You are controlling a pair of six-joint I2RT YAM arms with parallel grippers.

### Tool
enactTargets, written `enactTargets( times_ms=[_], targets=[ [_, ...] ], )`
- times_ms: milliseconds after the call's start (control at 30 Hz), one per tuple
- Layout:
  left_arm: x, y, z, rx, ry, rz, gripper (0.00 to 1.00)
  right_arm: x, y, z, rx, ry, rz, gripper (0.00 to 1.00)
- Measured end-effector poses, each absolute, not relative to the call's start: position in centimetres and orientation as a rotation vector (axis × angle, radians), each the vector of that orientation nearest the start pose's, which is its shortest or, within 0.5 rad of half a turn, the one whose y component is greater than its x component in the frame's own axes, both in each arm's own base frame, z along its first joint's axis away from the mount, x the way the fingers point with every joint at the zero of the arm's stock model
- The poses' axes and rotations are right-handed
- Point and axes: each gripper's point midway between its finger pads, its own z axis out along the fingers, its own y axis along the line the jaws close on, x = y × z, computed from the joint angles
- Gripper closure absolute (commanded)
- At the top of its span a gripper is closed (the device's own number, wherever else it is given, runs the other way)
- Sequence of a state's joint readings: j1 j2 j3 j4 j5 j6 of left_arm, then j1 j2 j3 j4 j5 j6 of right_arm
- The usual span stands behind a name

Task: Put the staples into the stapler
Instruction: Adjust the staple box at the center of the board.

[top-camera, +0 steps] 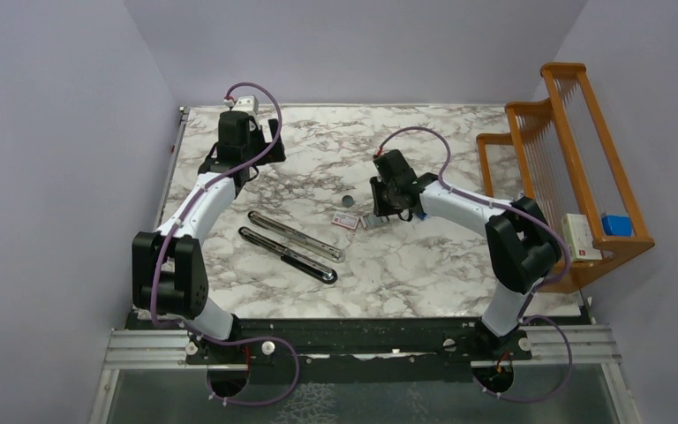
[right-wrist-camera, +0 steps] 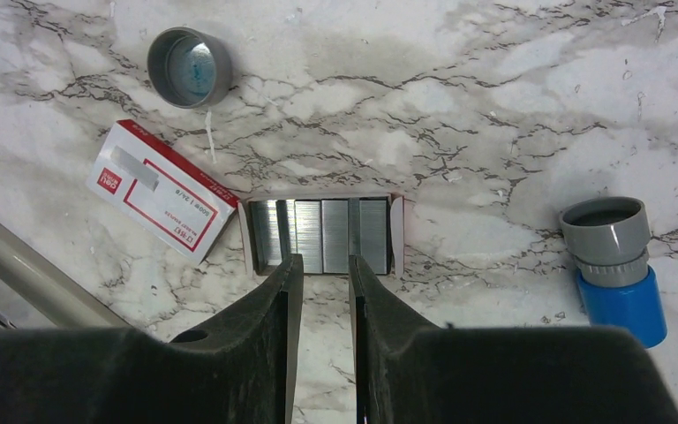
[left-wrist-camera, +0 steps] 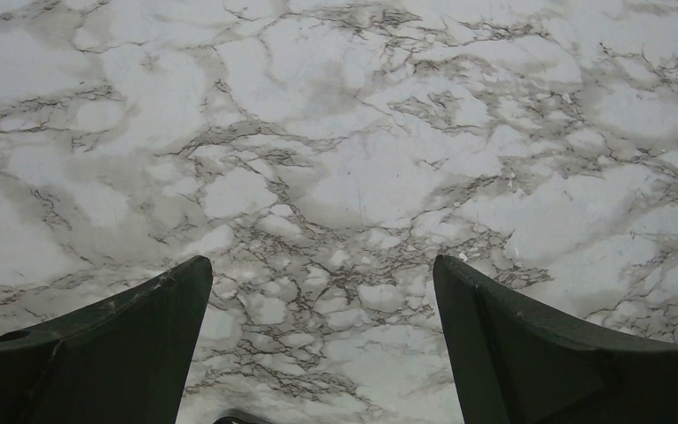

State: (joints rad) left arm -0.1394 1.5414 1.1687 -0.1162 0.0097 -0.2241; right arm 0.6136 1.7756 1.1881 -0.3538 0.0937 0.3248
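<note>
Fingers of the right gripper (right-wrist-camera: 320, 262): nearest the wrist lens, dark, with a narrow gap between them. The tips sit at the near edge of the staples; whether they actually pinch a strip I cannot tell.
Place of the staples (right-wrist-camera: 335, 231): silvery strips side by side in a small open white tray (right-wrist-camera: 247, 238) on the marble table (right-wrist-camera: 494, 106).
Left of the tray: white-and-red box (right-wrist-camera: 161, 190), lying flat, just beside it.
Beyond the box: grey round cap (right-wrist-camera: 190, 66), hollow side up.
Right of the tray: blue-and-grey cylinder (right-wrist-camera: 615, 265), grey end up, apart from the tray.
Place of the stapler (top-camera: 296, 235): opened into two long arms lying side by side, left of the box.
Fingers of the left gripper (left-wrist-camera: 320, 265): spread wide above bare marble, towards the far left corner.
Right edge: wooden rack (top-camera: 583, 132).
</note>
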Motion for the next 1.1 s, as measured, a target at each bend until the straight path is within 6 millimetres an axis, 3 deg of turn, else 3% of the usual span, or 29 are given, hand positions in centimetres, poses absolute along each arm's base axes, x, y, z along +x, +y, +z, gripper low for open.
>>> enactTargets(
  times_ms=[767, 1100],
  targets=[
    [45.8, -7.6, 18.5, -0.079, 2.093, -0.237, 0.01, 34.2, 23.0, 3.7, -0.326, 2.602, 0.205, 0.72],
    [45.8, -7.7, 18.6, -0.078, 2.092, -0.239, 0.01, 34.5, 22.6, 3.8, -0.315, 2.596, 0.168, 0.71]
  ],
)
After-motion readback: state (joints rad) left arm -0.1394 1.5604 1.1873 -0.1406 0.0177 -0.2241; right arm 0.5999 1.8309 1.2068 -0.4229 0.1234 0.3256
